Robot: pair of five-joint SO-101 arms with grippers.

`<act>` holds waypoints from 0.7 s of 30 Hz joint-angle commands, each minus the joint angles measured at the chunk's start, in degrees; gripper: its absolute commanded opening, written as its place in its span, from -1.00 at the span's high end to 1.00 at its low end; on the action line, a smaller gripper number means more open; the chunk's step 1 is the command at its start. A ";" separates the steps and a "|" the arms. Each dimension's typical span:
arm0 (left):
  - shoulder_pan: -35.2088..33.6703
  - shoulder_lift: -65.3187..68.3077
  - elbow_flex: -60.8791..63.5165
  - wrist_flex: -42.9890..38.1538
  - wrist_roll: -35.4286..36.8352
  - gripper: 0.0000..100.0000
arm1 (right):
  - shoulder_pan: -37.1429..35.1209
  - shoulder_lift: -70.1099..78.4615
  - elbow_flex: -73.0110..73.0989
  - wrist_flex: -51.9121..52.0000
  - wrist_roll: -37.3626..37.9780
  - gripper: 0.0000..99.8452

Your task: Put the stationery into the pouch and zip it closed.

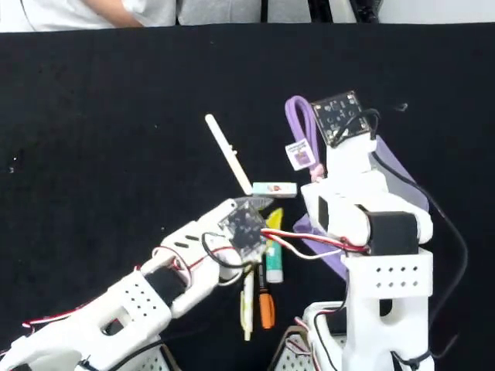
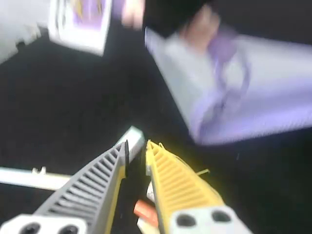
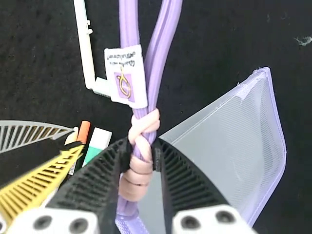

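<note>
The translucent purple pouch (image 3: 229, 146) lies on the black table under my right arm. My right gripper (image 3: 141, 156) is shut on the pouch's purple strap (image 3: 127, 29), at its pink wrap, just below the white tag (image 3: 126, 75). My left gripper (image 2: 136, 145) hovers low beside the pouch (image 2: 253, 97), barely open, with nothing between its fingers. Its tips are to the right of the end of the white pen (image 1: 228, 154) and near a small white eraser (image 1: 274, 188). A green-and-white marker (image 1: 274, 263), an orange marker (image 1: 266, 309) and a cream pen (image 1: 247, 305) lie under the left wrist.
The black table (image 1: 100, 139) has free room to the left and at the back. The two arm bases stand close together at the front edge, with red and white cables between them.
</note>
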 commanded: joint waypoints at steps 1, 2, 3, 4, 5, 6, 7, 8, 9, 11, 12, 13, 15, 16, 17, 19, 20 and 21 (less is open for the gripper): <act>0.48 -0.62 -6.99 0.18 11.78 0.84 | -0.09 -1.71 -0.57 -0.26 0.62 0.98; 0.75 -0.62 -7.34 0.18 13.98 0.84 | -0.09 -1.71 -0.57 -0.26 0.62 0.98; 1.01 -0.62 -7.43 0.18 15.03 0.84 | -0.09 -1.71 -0.57 -0.26 0.62 0.98; 1.63 -0.62 -7.43 0.18 15.12 0.84 | -0.09 -1.71 -0.57 -0.26 0.62 0.98; 2.51 -0.62 -7.52 0.18 14.59 0.84 | -0.09 -1.71 -0.57 -0.26 0.62 0.98; 3.03 -0.62 -7.43 0.18 13.98 0.84 | -0.09 -1.71 -0.57 -0.35 0.62 0.98; 3.82 -0.62 -7.25 0.18 13.19 0.84 | -0.09 -1.71 -0.57 -0.35 0.62 0.98; 4.53 -0.62 -7.16 0.26 12.66 0.84 | -0.09 -1.71 -0.57 -0.35 0.62 0.98; 5.32 -0.62 -6.73 0.26 12.40 0.84 | -0.09 -1.71 -0.57 -0.35 0.62 0.98; 6.37 -0.79 -5.93 0.26 12.31 0.84 | -0.09 -1.71 -0.57 -0.35 0.62 0.98; 6.81 -0.79 -5.67 0.26 11.78 0.84 | -0.09 -1.71 -0.57 -0.35 0.62 0.98; 7.16 -0.62 -5.58 0.26 11.16 0.84 | -0.09 -1.71 -0.57 -0.35 0.62 0.98; 7.25 -0.62 -5.32 0.26 10.20 0.78 | -0.09 -1.71 -0.57 -0.35 0.62 0.98; 7.25 -0.62 -5.05 0.26 10.29 0.73 | -0.09 -1.71 -0.57 -0.35 0.62 0.98; 7.16 -0.62 -4.70 0.26 10.29 0.68 | -0.09 -1.71 -0.57 -0.35 0.62 0.98; 7.08 -0.62 -4.44 0.26 10.20 0.65 | -0.09 -1.71 -0.57 -0.35 0.62 0.98; 7.08 -0.62 -4.44 0.26 10.11 0.65 | -0.09 -1.71 -0.57 -0.35 0.62 0.98; 7.08 -0.62 -4.44 1.14 10.11 0.66 | -0.09 -1.71 -0.48 -0.35 0.62 0.98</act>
